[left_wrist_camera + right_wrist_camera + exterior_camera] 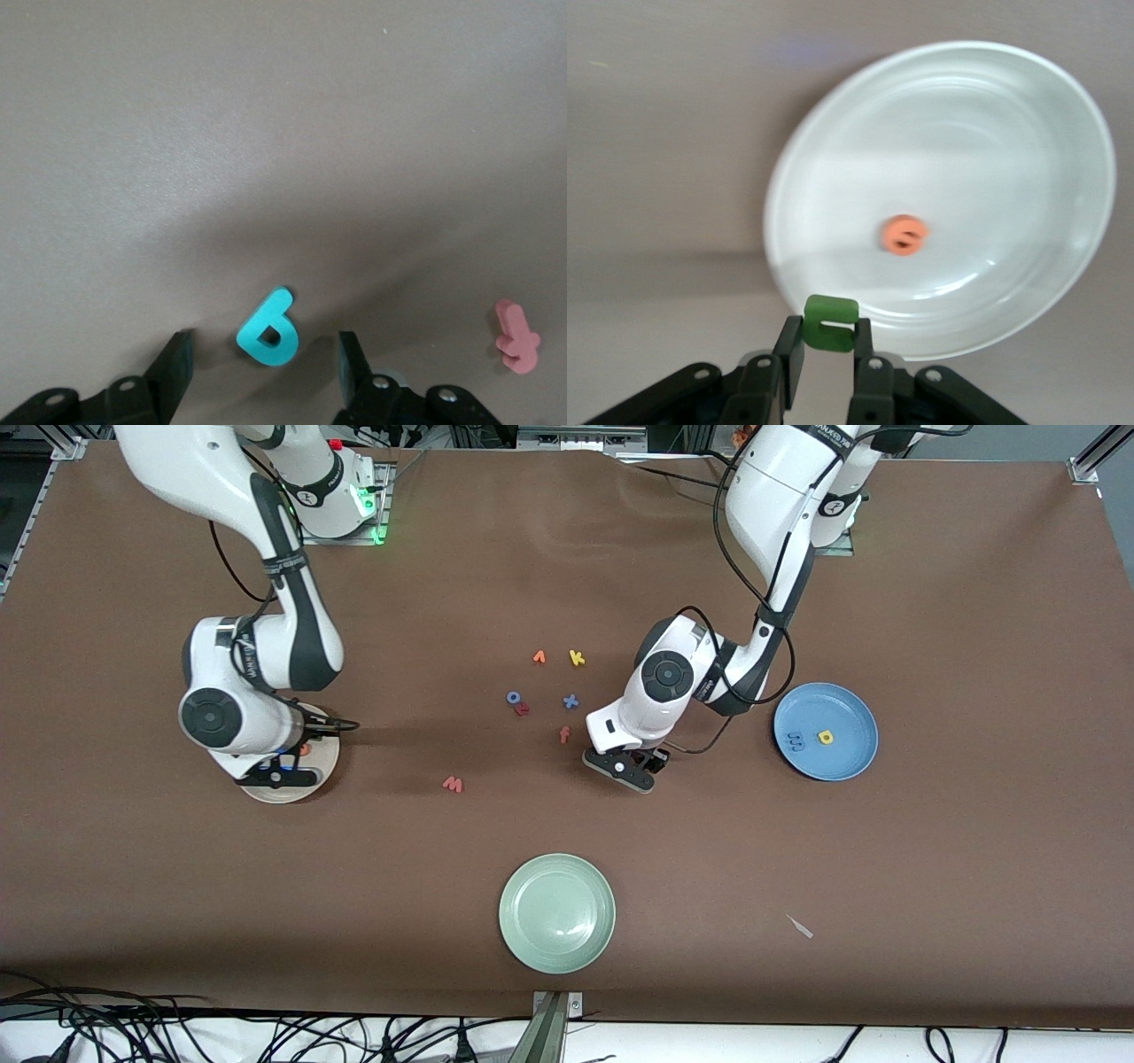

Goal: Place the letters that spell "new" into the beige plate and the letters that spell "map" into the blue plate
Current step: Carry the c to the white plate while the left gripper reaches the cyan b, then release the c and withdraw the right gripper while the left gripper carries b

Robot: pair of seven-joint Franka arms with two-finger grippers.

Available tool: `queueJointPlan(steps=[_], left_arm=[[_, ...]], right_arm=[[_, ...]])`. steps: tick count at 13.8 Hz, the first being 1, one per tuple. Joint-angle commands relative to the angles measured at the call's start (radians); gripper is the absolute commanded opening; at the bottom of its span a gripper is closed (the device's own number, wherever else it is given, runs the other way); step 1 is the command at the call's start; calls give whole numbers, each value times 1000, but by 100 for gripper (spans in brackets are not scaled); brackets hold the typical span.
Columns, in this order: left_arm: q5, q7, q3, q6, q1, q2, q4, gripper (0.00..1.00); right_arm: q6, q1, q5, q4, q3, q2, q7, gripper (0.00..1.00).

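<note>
- right gripper [827, 354] clamped on the green n [830, 322], over the rim of the beige plate [1028, 133]; orange e [904, 235] lying in that plate.
- left gripper [264, 367] low over the table, fingers [177, 363] apart either side of the teal letter [268, 328], not touching it.
- blue m [796, 741] and yellow letter [826, 737] in the blue plate [850, 766].
- salmon w [453, 784] on the table between the two grippers.

The worktop [567, 576] is showing a matt brown cloth-like cover with faint creases. The beige plate [1028, 106] is gleaming, smooth and glazed, as are the blue plate [850, 708] and the pale green plate [556, 913]. The teal letter [268, 328] is looking like matt foam, the green letter [830, 322] likewise.
</note>
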Motion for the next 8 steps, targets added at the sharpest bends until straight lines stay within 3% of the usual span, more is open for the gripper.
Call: queueJointPlan(steps=[1,3,5,8], left_arm=[[32,-10,14,11,-14,24,28,52],[31,-8,20,12,-14,26,28,49],[31,-7,23,12,-14,26,34,48],[31,-7,23,12,-14,27,34,39]], right_arm=[[3,-41,5,7,0,24,-86,29],[6,-44,13,8,2,21,-79,100],[-6,-43,14,31,3,16,-73,100],[-7,-41,42,42,5,16,-73,100]])
